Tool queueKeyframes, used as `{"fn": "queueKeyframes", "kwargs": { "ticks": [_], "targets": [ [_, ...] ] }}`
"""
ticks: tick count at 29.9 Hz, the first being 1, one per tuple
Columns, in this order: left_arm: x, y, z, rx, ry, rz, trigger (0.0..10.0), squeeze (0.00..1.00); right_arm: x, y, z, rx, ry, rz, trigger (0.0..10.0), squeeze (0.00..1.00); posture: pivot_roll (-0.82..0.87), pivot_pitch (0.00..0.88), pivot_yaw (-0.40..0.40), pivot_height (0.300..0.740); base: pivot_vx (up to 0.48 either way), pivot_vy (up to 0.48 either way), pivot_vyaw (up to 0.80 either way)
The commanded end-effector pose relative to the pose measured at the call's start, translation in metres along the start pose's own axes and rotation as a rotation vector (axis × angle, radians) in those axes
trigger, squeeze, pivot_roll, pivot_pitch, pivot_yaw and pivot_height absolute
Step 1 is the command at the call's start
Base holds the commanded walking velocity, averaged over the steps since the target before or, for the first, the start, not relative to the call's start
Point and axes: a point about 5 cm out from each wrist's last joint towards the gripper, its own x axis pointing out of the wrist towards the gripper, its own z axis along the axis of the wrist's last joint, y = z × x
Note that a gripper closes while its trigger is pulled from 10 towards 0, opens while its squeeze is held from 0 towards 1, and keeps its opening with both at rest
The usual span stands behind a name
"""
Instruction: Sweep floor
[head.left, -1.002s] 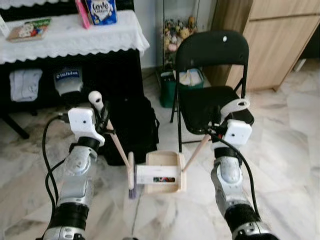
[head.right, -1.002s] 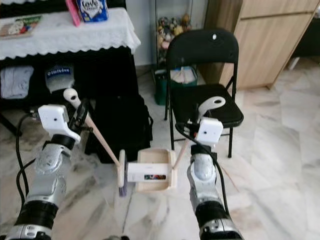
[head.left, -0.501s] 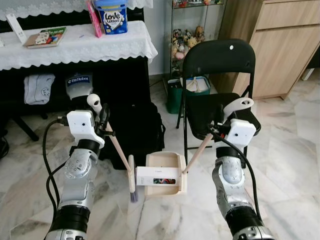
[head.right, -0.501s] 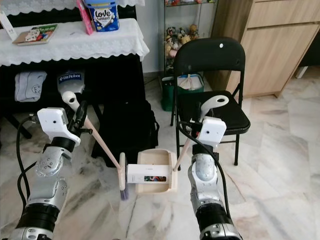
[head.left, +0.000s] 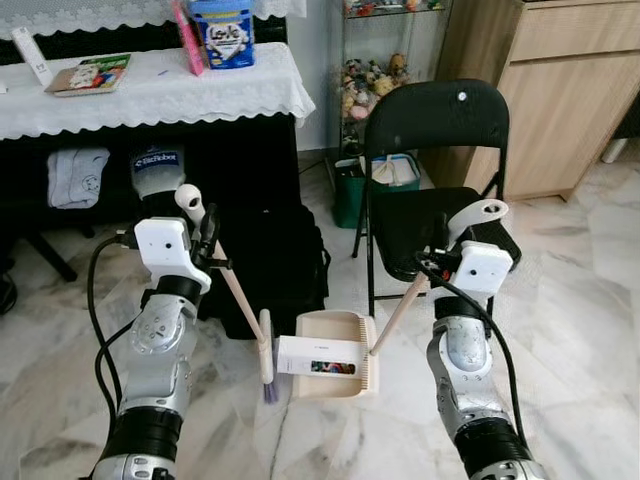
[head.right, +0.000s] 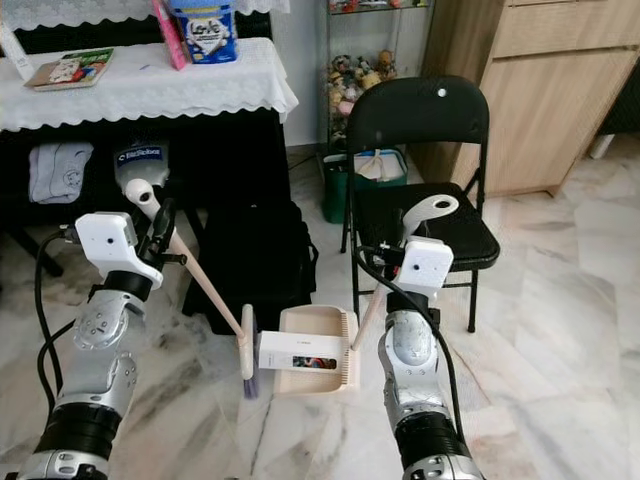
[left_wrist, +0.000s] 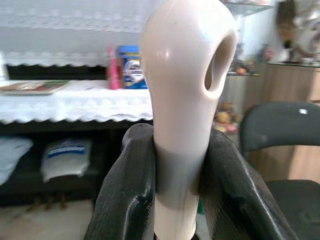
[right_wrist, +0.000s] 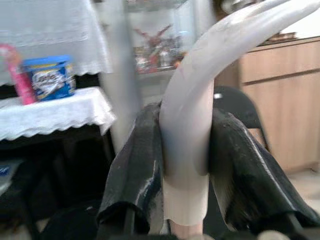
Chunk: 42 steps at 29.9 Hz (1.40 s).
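The left end effector (head.left: 205, 228) is clamped on the handle of a hand brush (head.left: 237, 295), whose head hangs just above the marble floor (head.left: 580, 300). The right end effector (head.left: 440, 262) grips the dustpan (head.left: 335, 352) handle, the pan beside the brush head, before a black folding chair (head.left: 430, 170).

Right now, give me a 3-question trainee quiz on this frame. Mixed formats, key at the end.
1. True or false: the left hand is shut on the brush handle.
2. What lies inside the dustpan? A) a sponge B) a white box C) a cup
3. Fill in: behind the right hand stands a black folding ____.

Key:
1. True.
2. B, the white box.
3. chair.
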Motion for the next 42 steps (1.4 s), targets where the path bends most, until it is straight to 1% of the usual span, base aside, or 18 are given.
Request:
{"fn": "queueKeyframes", "kwargs": {
  "ticks": [1, 13, 19, 26, 33, 42],
  "targets": [
    [0.004, 0.002, 0.009, 0.005, -0.044, 0.000, 10.0, 0.00, 0.004, 0.008, 0.013, 0.025, -0.057, 0.010, 10.0, 0.00, 0.02, 0.013, 0.058, 0.740, 0.000, 0.000, 0.80],
    [0.004, 0.006, 0.011, 0.027, -0.033, -0.024, 10.0, 0.00, 0.002, 0.009, 0.012, 0.031, -0.051, 0.003, 10.0, 0.00, 0.03, 0.024, 0.067, 0.740, 0.000, 0.000, 0.80],
    [0.005, 0.003, 0.009, 0.033, -0.017, -0.036, 10.0, 0.00, 0.001, 0.010, 0.012, 0.034, -0.047, 0.000, 10.0, 0.00, 0.03, 0.028, 0.069, 0.740, 0.000, 0.000, 0.80],
    [0.000, -0.002, 0.005, 0.021, 0.001, -0.040, 10.0, 0.00, 0.000, 0.011, 0.012, 0.035, -0.042, 0.004, 10.0, 0.00, 0.03, 0.030, 0.071, 0.740, 0.000, 0.000, 0.80],
    [0.000, -0.006, 0.002, 0.032, 0.011, -0.052, 10.0, 0.00, -0.001, 0.011, 0.011, 0.036, -0.035, 0.009, 10.0, 0.00, 0.04, 0.025, 0.070, 0.740, 0.000, 0.000, 0.80],
    [-0.002, -0.007, 0.000, 0.032, 0.021, -0.045, 10.0, 0.00, 0.000, 0.012, 0.009, 0.035, -0.025, 0.018, 10.0, 0.00, 0.03, 0.015, 0.068, 0.740, 0.000, 0.000, 0.80]
  ]
}}
